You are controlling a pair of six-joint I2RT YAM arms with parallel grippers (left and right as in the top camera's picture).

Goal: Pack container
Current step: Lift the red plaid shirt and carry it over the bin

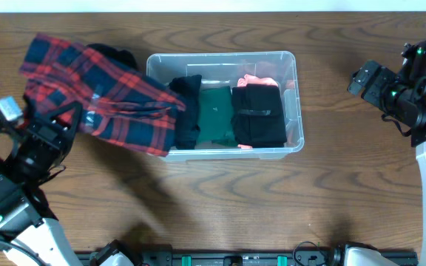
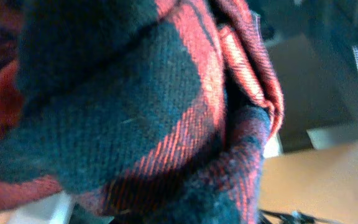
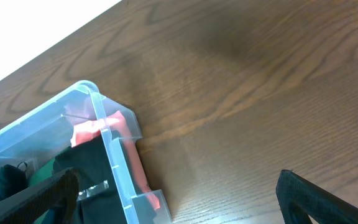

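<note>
A dark wood surface (image 1: 220,207) fills the overhead view. Bare wood runs along its near side and to the right of the container.

The container (image 1: 299,111) (clear plastic, thick rim) sits a little left of centre, toward the far edge. Its long sides run left to right.

A red and navy plaid shirt (image 1: 102,96) is held up in the air above the left part of the surface, and its right edge hangs over the container's left rim.

Inside the container, a black garment (image 1: 187,111) lies at the left, a green one (image 1: 217,114) in the middle and a folded black one (image 1: 259,114) at the right. Coral fabric (image 1: 256,76) shows behind and beside that last one, against the right wall.

The right gripper (image 3: 178,180) hangs well right of the container, over bare wood. Its fingers are spread wide with nothing between them, and the container's corner is at the lower left of its view.

The left gripper (image 1: 59,122) is at the shirt's near left edge. Plaid cloth fills its wrist view and hides the fingers, which grip the shirt.
</note>
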